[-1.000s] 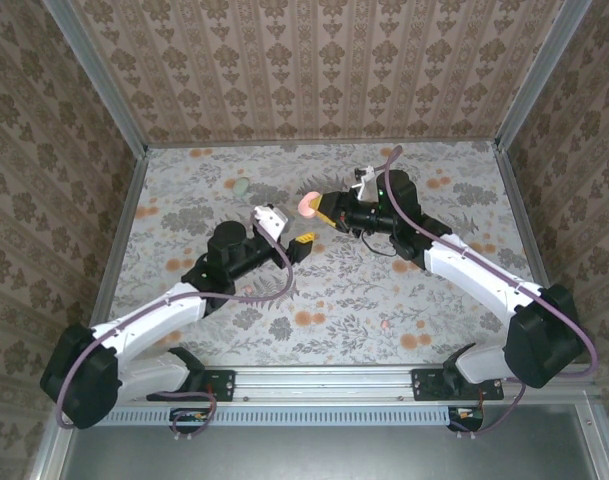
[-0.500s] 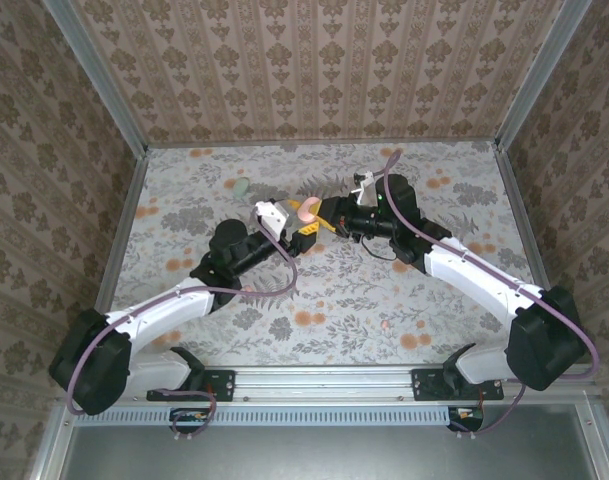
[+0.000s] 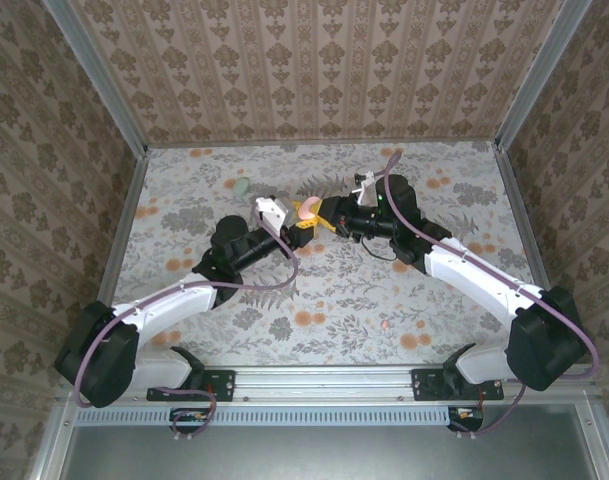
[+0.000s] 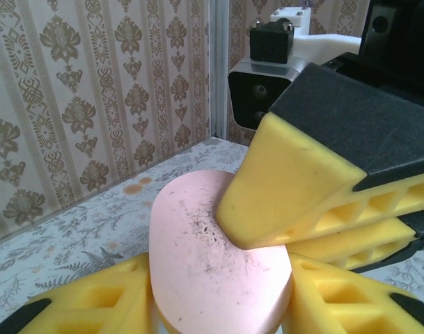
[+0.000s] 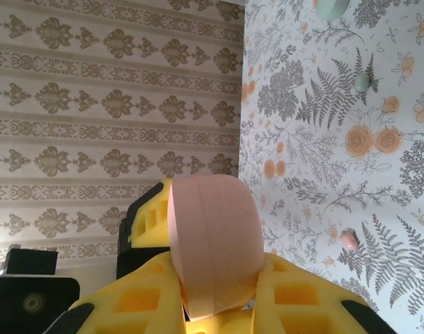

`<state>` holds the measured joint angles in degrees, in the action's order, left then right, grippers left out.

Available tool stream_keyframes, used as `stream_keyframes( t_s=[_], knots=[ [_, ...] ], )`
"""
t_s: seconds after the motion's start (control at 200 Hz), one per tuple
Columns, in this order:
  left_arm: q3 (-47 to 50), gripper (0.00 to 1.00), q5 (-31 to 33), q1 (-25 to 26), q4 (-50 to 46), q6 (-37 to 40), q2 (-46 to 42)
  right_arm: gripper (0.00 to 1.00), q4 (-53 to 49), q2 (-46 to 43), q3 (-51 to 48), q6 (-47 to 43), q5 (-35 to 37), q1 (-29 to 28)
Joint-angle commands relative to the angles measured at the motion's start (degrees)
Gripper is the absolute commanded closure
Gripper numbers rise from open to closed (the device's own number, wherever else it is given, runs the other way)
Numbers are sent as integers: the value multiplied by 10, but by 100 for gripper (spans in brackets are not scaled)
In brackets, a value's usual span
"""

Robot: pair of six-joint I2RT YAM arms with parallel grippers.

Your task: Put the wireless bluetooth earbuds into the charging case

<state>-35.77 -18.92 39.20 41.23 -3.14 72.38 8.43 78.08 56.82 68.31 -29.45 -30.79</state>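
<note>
The left hand (image 4: 218,306) and the right hand (image 5: 215,306) both grasp 1 pink case (image 3: 307,209) between them, while 1 pink earbud (image 5: 349,240) lies on the desk (image 3: 464,200), well apart.

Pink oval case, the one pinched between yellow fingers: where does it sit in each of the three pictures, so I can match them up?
Top external: the pink oval case is small, just above the picture's middle.
Left wrist: lower centre, large and close.
Right wrist: lower centre, standing on edge.
Shared landmark: the flower-printed tabletop beneath it.
</note>
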Motion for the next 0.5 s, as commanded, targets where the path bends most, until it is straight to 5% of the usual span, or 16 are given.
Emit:
stream_keyframes(
  t_s=[0.0,0.16,0.355,0.5],
  knots=[
    [-13,70,-9,-10,29,-11,0,74,4,-13,8,5,-11,-4],
    [-14,80,-57,-41,-18,-11,-29,50,-81,-11,51,-67,-51,18],
    [7,83,-172,-121,-70,-9,-105,37,-510,13,277,-363,-49,55],
    [-26,85,-293,-177,-171,27,-136,33,-513,13,298,-393,-122,57]
  ],
)
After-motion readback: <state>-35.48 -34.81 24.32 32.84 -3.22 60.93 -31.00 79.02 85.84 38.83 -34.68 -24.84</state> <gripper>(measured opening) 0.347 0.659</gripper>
